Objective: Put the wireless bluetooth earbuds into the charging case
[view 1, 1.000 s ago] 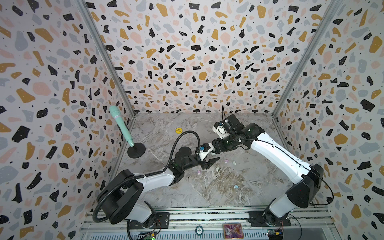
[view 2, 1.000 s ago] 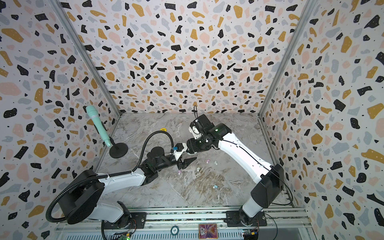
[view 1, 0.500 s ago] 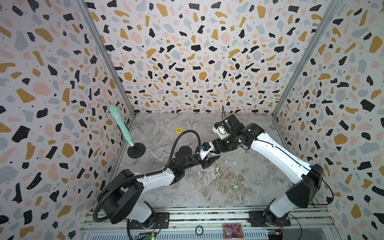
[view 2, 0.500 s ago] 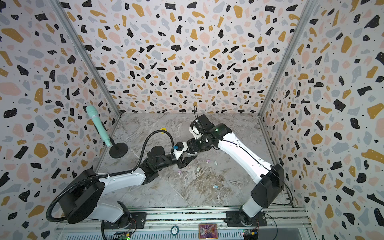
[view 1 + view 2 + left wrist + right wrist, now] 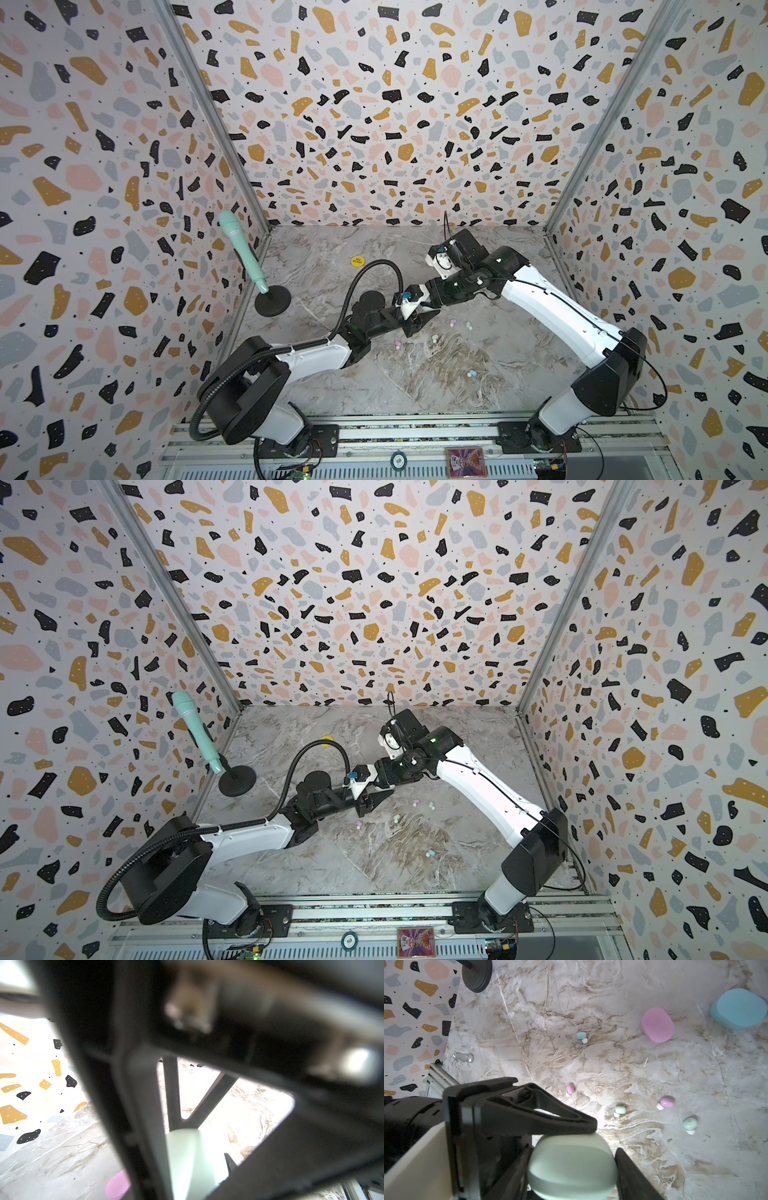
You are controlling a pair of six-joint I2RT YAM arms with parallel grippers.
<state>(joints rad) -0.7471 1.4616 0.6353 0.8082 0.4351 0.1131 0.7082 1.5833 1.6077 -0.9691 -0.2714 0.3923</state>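
Note:
A pale green charging case (image 5: 572,1164) sits between the fingers of my right gripper (image 5: 572,1167), which is shut on its sides. My left gripper (image 5: 419,321) meets it from the other side, with one black finger (image 5: 560,1124) pressed on the case's top and its other finger hidden. In the left wrist view the case (image 5: 187,1159) shows in the lower part of the blurred gap of the left gripper (image 5: 191,1167). In both top views the case is mostly hidden. Several earbuds lie loose on the table: blue (image 5: 581,1035), pink (image 5: 570,1089), green (image 5: 620,1110), pink (image 5: 666,1103) and green (image 5: 689,1123).
A shut pink case (image 5: 657,1024) and a shut blue case (image 5: 739,1008) lie beyond the earbuds. A teal microphone (image 5: 243,249) leans on a black round stand (image 5: 272,300) by the left wall. A yellow disc (image 5: 357,261) lies toward the back. A small silver piece (image 5: 463,1057) lies near the wall.
The left gripper's jaws have closed in on the green case. Both arms have stayed nearly in place.

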